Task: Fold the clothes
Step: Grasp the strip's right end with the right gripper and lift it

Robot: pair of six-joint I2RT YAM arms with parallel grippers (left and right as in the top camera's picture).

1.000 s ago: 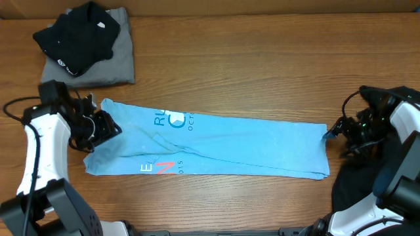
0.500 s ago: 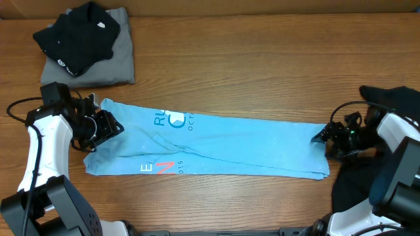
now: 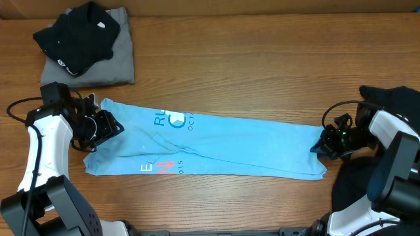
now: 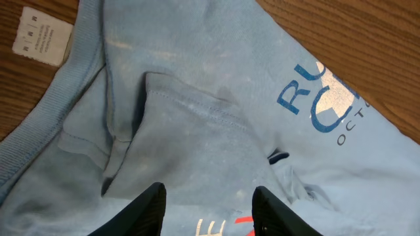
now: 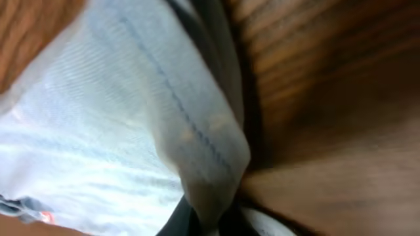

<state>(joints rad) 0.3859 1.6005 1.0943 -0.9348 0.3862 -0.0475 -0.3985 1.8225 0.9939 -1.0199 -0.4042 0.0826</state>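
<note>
T-shirt (image 3: 216,147) is lying in a long strip across the middle of the frame, long axis running left to right on the table (image 3: 262,78). So the right gripper (image 3: 321,145) is pinched shut on the right-end hem, and the left gripper (image 3: 108,126) sits at the collar end, jaws apart, gripping nothing. Guessing the right end gets pulled slightly rightward along that axis.

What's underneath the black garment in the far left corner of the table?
A folded grey garment lies under the black garment, on the table. Its covered part is hidden.
</note>
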